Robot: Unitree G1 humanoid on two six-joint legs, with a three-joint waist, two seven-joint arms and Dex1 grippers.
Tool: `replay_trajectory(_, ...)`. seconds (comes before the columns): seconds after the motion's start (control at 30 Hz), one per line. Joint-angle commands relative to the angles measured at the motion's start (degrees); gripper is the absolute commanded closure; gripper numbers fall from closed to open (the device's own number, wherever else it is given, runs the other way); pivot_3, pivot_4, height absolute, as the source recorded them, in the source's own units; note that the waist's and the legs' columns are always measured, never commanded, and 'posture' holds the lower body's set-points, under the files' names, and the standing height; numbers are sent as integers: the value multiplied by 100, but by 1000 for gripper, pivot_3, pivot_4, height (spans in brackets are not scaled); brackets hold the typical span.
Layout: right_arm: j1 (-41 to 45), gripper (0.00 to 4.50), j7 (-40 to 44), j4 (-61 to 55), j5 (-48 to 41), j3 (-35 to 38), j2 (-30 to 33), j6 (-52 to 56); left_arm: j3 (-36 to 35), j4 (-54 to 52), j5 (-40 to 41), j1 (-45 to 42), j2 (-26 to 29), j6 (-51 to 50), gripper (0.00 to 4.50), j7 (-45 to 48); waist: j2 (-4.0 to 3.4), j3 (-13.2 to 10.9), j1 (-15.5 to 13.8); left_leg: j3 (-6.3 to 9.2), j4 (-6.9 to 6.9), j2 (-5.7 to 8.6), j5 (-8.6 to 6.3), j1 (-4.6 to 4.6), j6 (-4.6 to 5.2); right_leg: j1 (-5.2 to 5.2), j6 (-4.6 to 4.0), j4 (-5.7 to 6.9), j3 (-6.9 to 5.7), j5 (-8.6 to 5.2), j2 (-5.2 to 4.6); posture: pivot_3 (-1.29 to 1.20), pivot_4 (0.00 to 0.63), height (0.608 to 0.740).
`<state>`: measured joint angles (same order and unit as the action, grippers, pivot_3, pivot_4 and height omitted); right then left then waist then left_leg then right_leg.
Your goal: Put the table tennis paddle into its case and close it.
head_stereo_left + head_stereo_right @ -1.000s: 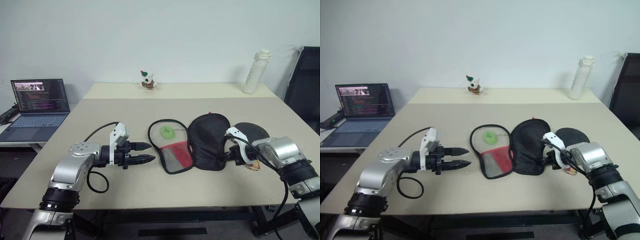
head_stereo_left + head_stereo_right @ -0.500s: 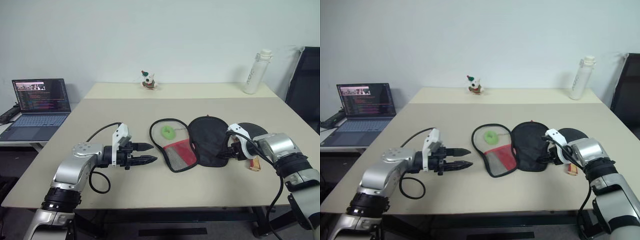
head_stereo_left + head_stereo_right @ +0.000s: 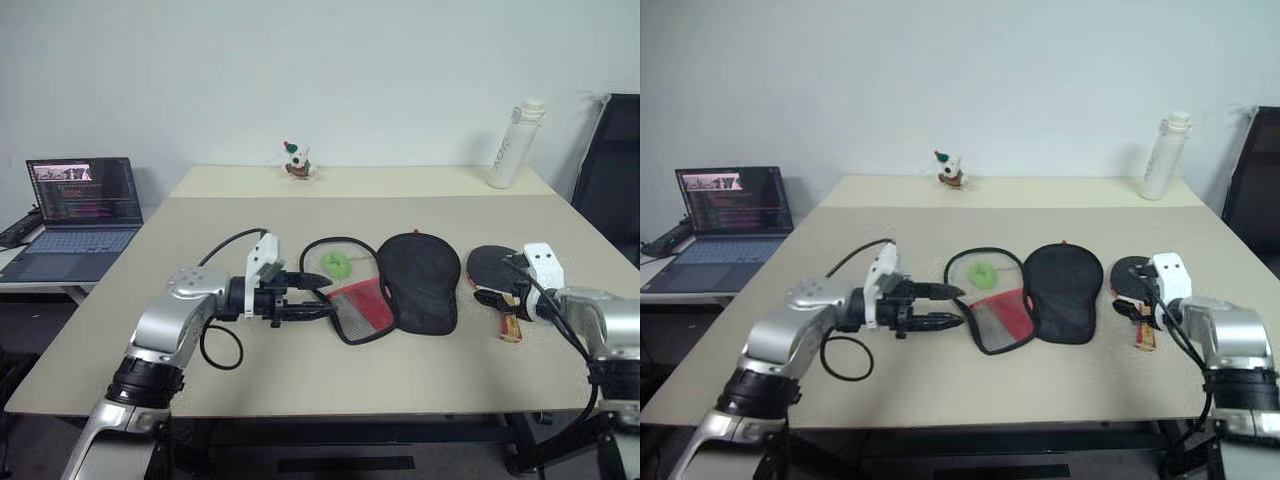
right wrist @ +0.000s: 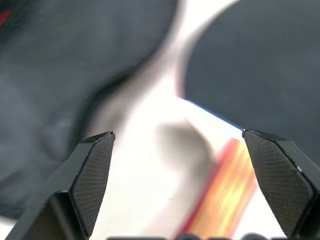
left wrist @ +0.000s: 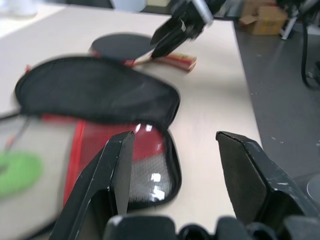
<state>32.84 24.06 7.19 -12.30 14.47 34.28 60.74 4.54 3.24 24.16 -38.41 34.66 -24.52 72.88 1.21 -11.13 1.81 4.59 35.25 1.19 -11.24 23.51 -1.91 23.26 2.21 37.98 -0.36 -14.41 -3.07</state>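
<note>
Table [image 3: 300, 400]: wide, beige, matte, with a second table butted against its far edge.

Laptop [image 3: 78, 205]: open on a lower side desk off the table's left edge, screen lit.

Case [image 3: 385, 285]: lies unzipped and spread flat at table centre, two paddle-shaped halves side by side. Right half is plain black fabric, face up. Left half is rimmed in black cord, with a pale lining, a red panel and black mesh toward the near end. A green charm [image 3: 335, 263] sits on the left half's far part.

Paddle [image 3: 495, 270]: flat on the table just right of the case, apart from it. Round black rubber face points away; the short pale wood handle, with red trim, points toward the near edge.

Bottle [image 3: 513, 143]: white, upright, far right of the rear table.

Figurine [image 3: 294, 160]: small, far centre.

Left claw [image 3: 318, 300]: fingers apart, empty, level, pointing right, tips at the case's left rim.

Right claw [image 3: 497, 283]: fingers spread wide, empty, over the paddle near where the handle meets the face; contact cannot be told.
</note>
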Motion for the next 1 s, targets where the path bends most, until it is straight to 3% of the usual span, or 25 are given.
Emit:
replay_trajectory(0.03, -106, 15, -731, -205, 138, 435, -258, -134, -7, -47, 47, -157, -32, 106, 1657, 48, 0, 0, 9, -2, 0, 0, 1, -2, 0, 0, 0, 1, 2, 0, 0, 0, 150, 740)
replay_trajectory(0.23, 81, 15, -1373, 497, 269, 482, -618, -585, 8, 141, -45, -231, -93, 210, 1657, 19, 0, 0, 12, -7, 0, 0, 4, -5, 2, -1, -2, 2, 7, 1, 1, 0, 150, 740)
replay_trajectory(0.5, 585, 15, -1603, 1806, 350, 312, -783, -1268, -49, 123, -83, -122, -27, 256, 1657, -61, 16, 10, 41, -20, 3, -1, 6, -23, 6, -15, 7, 2, 24, 6, 3, 0, 150, 740)
replay_trajectory(0.83, 854, 2772, -1922, 2153, 274, 513, -780, -1480, -146, -140, 5, 98, 119, 158, 1657, -219, 22, 12, 48, -40, 5, 4, 6, -78, 8, -77, 26, -22, 60, 19, 2, 0, 150, 740)
replay_trajectory(1.0, 1006, 3278, -1922, 1819, 129, 573, -760, -1413, -156, -156, 28, 116, 145, 134, 1657, -250, 21, 12, 18, -44, 13, 5, 6, -76, 8, -83, 37, -32, 67, 25, -1, 0, 150, 740)
